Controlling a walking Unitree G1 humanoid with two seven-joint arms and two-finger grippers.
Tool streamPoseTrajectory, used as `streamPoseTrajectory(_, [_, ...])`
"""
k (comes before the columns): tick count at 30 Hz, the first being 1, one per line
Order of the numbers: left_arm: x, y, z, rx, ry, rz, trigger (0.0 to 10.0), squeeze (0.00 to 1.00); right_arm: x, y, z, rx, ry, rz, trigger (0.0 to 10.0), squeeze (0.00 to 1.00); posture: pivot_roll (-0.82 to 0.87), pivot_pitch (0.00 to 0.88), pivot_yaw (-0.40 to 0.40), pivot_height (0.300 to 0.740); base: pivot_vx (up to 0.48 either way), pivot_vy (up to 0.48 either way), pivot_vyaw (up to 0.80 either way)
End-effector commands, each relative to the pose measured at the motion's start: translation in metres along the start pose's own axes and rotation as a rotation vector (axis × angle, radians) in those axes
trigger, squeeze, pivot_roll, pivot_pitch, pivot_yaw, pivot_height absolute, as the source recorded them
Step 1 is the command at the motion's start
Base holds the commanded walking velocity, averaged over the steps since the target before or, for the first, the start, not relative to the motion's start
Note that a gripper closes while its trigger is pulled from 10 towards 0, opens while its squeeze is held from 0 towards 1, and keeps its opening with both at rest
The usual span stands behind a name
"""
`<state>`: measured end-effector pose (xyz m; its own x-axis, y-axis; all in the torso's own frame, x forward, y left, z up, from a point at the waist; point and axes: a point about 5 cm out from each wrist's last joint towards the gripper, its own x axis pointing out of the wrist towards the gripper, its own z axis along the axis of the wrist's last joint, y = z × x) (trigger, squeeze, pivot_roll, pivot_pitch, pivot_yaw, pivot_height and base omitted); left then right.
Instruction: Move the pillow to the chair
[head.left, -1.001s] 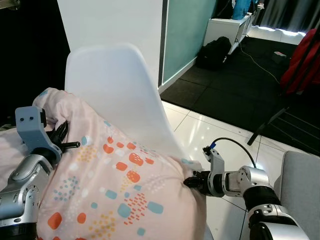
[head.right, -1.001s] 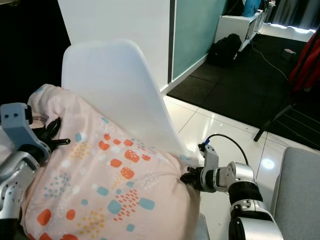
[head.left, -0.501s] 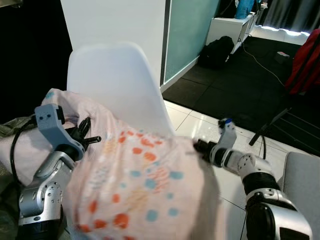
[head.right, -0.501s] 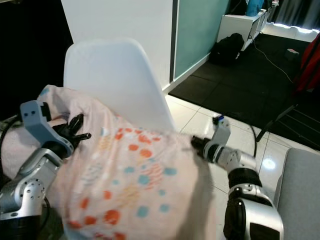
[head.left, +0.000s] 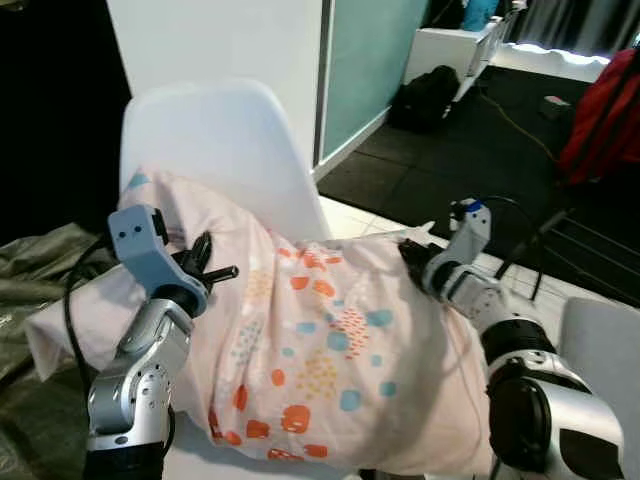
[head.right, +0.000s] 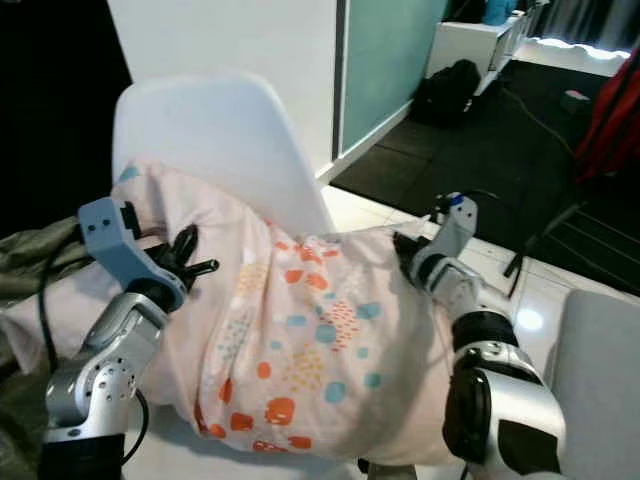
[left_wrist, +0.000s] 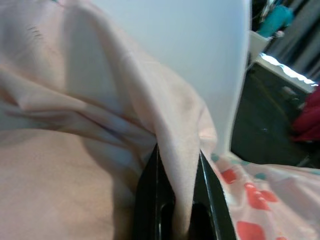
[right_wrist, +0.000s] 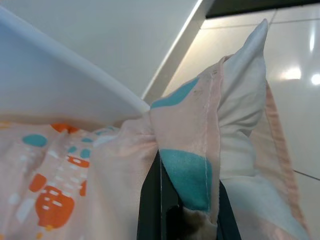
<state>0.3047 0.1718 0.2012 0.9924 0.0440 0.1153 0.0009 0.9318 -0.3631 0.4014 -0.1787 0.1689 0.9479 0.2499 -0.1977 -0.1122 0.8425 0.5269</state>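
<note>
A pale pink pillow (head.left: 320, 350) with orange and teal spots lies across the white chair (head.left: 215, 145), leaning on its backrest. My left gripper (head.left: 208, 268) is shut on the pillow's left end, a fold of pink cloth pinched between its black fingers (left_wrist: 147, 200). Over at the pillow's right corner, my right gripper (head.left: 412, 256) is shut on the fabric, where the teal-printed corner (right_wrist: 187, 175) sits between its fingers (right_wrist: 152, 210). The chair's seat is partly hidden under the pillow.
An olive-green cloth (head.left: 40, 290) lies to the left of the chair. A white wall panel (head.left: 220, 50) stands behind it. A grey cushioned edge (head.left: 600, 350) is at the right. On the dark floor beyond are a black bag (head.left: 428, 98) and a red object (head.left: 605, 110).
Both grippers have carried the pillow along; its right end is now held higher. The camera view has also shifted.
</note>
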Motion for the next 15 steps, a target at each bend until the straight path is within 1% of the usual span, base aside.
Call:
streamPoseTrajectory(1, [-0.006, 0.007, 0.011, 0.094, -0.053, 0.075, 10.0, 0.00, 0.008, 0.025, 0.006, -0.003, -0.048, 0.100, 0.0, 0.00, -0.05, 0.101, -0.043, 0.453, 0.000, 0.000, 0.00])
streamPoseTrajectory(3, [-0.006, 0.007, 0.011, 0.094, -0.053, 0.075, 10.0, 0.00, 0.008, 0.025, 0.006, -0.003, -0.048, 0.100, 0.0, 0.00, -0.05, 0.101, -0.043, 0.453, 0.000, 0.000, 0.00])
streamPoseTrajectory(4, [-0.012, 0.026, 0.030, 0.228, -0.115, 0.212, 10.0, 0.00, 0.012, 0.037, 0.007, -0.010, -0.059, 0.151, 0.0, 0.00, -0.04, 0.097, -0.048, 0.453, 0.000, 0.000, 0.00])
streamPoseTrajectory(5, [-0.015, 0.032, 0.040, 0.284, -0.147, 0.268, 10.0, 0.00, 0.013, 0.042, 0.007, -0.013, -0.061, 0.169, 0.0, 0.00, -0.04, 0.096, -0.049, 0.453, 0.000, 0.000, 0.00])
streamPoseTrajectory(6, [-0.015, 0.032, 0.040, 0.284, -0.147, 0.268, 10.0, 0.00, 0.013, 0.042, 0.007, -0.013, -0.061, 0.169, 0.0, 0.00, -0.04, 0.096, -0.049, 0.453, 0.000, 0.000, 0.00])
streamPoseTrajectory(8, [-0.021, 0.039, 0.056, 0.365, -0.197, 0.351, 10.0, 0.00, 0.015, 0.049, 0.006, -0.018, -0.063, 0.192, 0.0, 0.00, -0.03, 0.094, -0.051, 0.453, 0.000, 0.000, 0.00])
streamPoseTrajectory(9, [-0.021, 0.039, 0.056, 0.365, -0.197, 0.351, 10.0, 0.00, 0.015, 0.049, 0.006, -0.018, -0.063, 0.192, 0.0, 0.00, -0.03, 0.094, -0.051, 0.453, 0.000, 0.000, 0.00])
streamPoseTrajectory(10, [-0.025, 0.041, 0.063, 0.405, -0.218, 0.386, 10.0, 0.00, 0.016, 0.053, 0.005, -0.028, -0.060, 0.202, 0.0, 0.00, -0.03, 0.094, -0.052, 0.453, 0.000, 0.000, 0.00])
streamPoseTrajectory(11, [-0.027, 0.042, 0.066, 0.440, -0.215, 0.413, 10.0, 0.00, 0.017, 0.057, 0.002, -0.035, -0.055, 0.213, 0.0, 0.00, -0.02, 0.094, -0.053, 0.453, 0.000, 0.000, 0.00])
streamPoseTrajectory(12, [-0.027, 0.042, 0.066, 0.440, -0.215, 0.413, 10.0, 0.00, 0.017, 0.057, 0.002, -0.035, -0.055, 0.213, 0.0, 0.00, -0.02, 0.094, -0.053, 0.453, 0.000, 0.000, 0.00])
streamPoseTrajectory(13, [-0.029, 0.044, 0.064, 0.462, -0.191, 0.437, 10.0, 0.00, 0.019, 0.061, 0.000, -0.049, -0.050, 0.227, 0.0, 0.00, -0.02, 0.093, -0.055, 0.453, 0.000, 0.000, 0.00])
streamPoseTrajectory(14, [-0.029, 0.044, 0.064, 0.462, -0.191, 0.437, 10.0, 0.00, 0.019, 0.061, 0.000, -0.049, -0.050, 0.227, 0.0, 0.00, -0.02, 0.093, -0.055, 0.453, 0.000, 0.000, 0.00])
streamPoseTrajectory(15, [-0.029, 0.044, 0.059, 0.450, -0.171, 0.434, 10.0, 0.00, 0.019, 0.062, -0.001, -0.053, -0.050, 0.230, 0.0, 0.00, -0.02, 0.094, -0.054, 0.453, 0.000, 0.000, 0.00])
